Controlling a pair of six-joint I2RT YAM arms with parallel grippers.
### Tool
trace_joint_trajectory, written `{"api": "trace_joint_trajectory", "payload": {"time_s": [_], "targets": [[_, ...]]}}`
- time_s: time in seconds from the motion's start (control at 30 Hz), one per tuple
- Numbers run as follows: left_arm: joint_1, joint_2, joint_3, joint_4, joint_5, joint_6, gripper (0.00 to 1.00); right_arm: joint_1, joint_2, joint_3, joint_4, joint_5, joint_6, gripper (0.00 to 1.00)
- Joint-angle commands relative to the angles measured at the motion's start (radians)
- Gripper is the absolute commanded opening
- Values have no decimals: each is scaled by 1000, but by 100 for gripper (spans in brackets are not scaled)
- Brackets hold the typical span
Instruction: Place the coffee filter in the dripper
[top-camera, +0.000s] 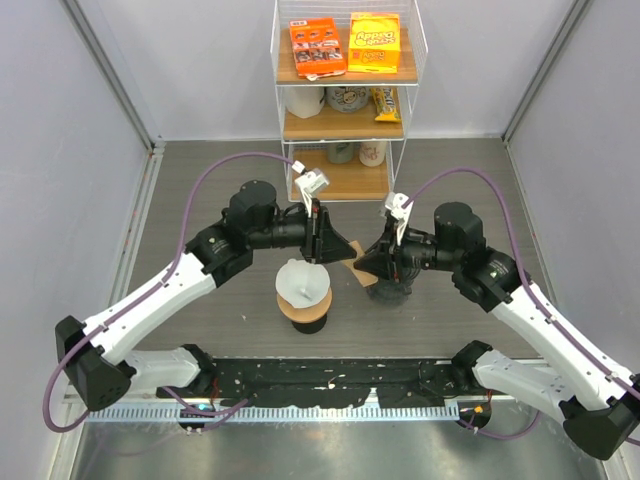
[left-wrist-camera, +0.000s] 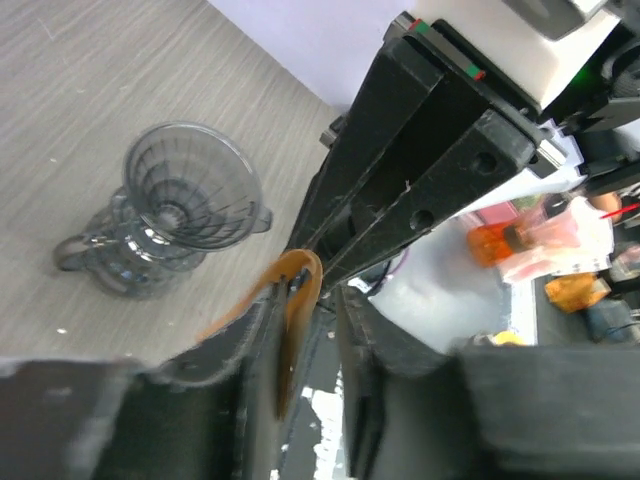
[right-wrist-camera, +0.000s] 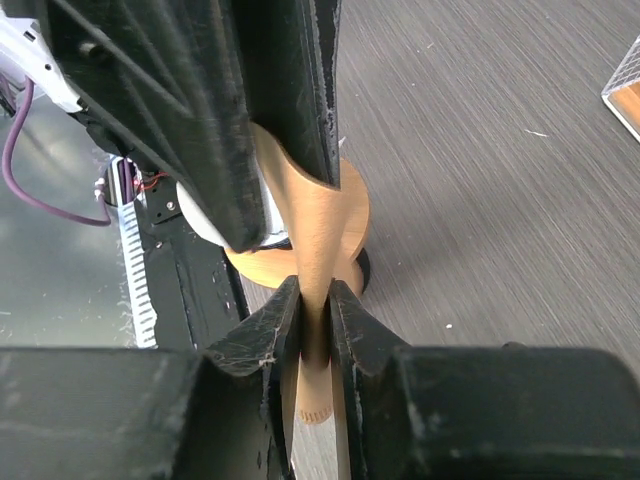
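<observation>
- Right gripper (right-wrist-camera: 315, 298) fills the bottom of its own wrist view, its two fingers slightly apart around the lower edge of the brown paper filter (right-wrist-camera: 303, 225), which stands on edge between them
- Opposite it, the left gripper (left-wrist-camera: 310, 305) meets the same paper: at the bottom centre of the left wrist view the filter's curved rim sits between its fingers, lying against one with a dark gap to the other, so the jaws read as partly closed around the paper and not clamped on it
- Held this way, the filter hangs in the air at the middle of the overhead view, between the two grippers, folded flat and not opened into a cone
- At the left of the left wrist view the dripper (left-wrist-camera: 185, 200), a clear grey glass funnel, stands upright on the table (left-wrist-camera: 60, 80) with nothing in it; overhead it shows dark just below the right gripper, right of centre
- Just left of centre overhead, a white cone (top-camera: 303, 280) sits on a round wooden stand (top-camera: 304, 312); what it is I cannot tell
- Done, as I judge it: the filter is off the table and in hand
- Left to do: settle who holds it, open the paper, carry it over the dripper's mouth, lower it point down, let go
</observation>
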Motion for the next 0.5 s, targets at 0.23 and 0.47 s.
{"api": "trace_joint_trajectory", "payload": {"time_s": [0.23, 0.47], "targets": [[-6, -27, 48, -51, -136, 63, 0, 11, -47, 20, 29, 125, 40, 74], [-6, -80, 50, -106, -104, 296, 0, 10, -211, -89, 52, 478, 257, 95]]}}
